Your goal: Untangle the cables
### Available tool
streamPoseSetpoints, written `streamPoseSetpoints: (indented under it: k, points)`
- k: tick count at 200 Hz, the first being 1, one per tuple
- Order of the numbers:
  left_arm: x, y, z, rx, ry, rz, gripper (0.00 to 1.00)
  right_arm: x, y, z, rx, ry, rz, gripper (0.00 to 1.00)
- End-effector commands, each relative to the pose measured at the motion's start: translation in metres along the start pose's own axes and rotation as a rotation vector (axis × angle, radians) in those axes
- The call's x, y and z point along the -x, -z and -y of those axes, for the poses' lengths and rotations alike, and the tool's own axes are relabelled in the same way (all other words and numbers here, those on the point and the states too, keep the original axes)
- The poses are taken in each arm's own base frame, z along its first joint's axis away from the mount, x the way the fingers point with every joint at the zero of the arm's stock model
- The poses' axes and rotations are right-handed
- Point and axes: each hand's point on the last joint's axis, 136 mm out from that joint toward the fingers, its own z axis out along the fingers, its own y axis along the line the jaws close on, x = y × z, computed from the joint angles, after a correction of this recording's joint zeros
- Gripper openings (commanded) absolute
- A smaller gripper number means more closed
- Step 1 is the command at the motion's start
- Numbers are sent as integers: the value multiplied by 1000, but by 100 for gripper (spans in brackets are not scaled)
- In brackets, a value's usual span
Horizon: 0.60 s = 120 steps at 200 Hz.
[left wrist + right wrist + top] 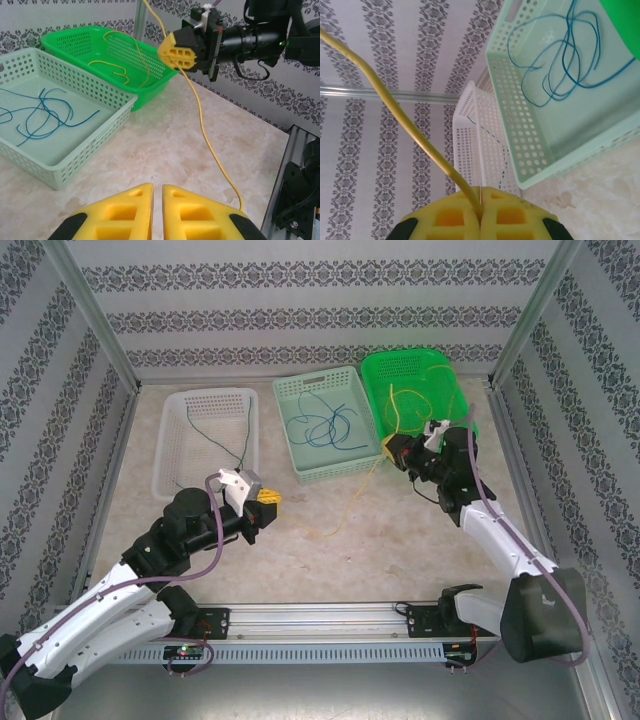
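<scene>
- Top external: the right gripper [391, 451] is clamped on the yellow cable [352, 506], which drops from its fingertips and trails over the table [400, 560] toward the left gripper [268, 502]. Just behind the right gripper sits the bright green basket [372, 385] with more yellow strands inside; to that gripper's left, the pale green basket [325, 472] holds the blue cables [325, 425]; beyond the left gripper, the white basket [165, 455] holds a dark green cable [243, 435].
- Left wrist: the left gripper [156, 187] has its pads [125, 210] drawn nearly together, with a thin slit between them and nothing in it (empty-handed). The yellow cable slopes down from the right gripper [176, 52], ahead and above, to the table just right of these pads, where its end passes behind the right one; the blue cables lie ahead to the left.
- Right wrist: the right gripper [480, 192] has its pads pressed tight, pinching the yellow cable, which rises up and leftward from the seam. Ahead to the right lies the pale green basket with the blue cables; the white basket stands directly ahead, just beside it.
</scene>
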Motion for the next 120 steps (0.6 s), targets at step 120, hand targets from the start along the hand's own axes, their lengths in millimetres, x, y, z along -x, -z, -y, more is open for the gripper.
streamPoseSetpoints:
  k: [120]
  points:
    - [-2,1,-31,156,196,108,0,48,52,4,30,-100,300,0]
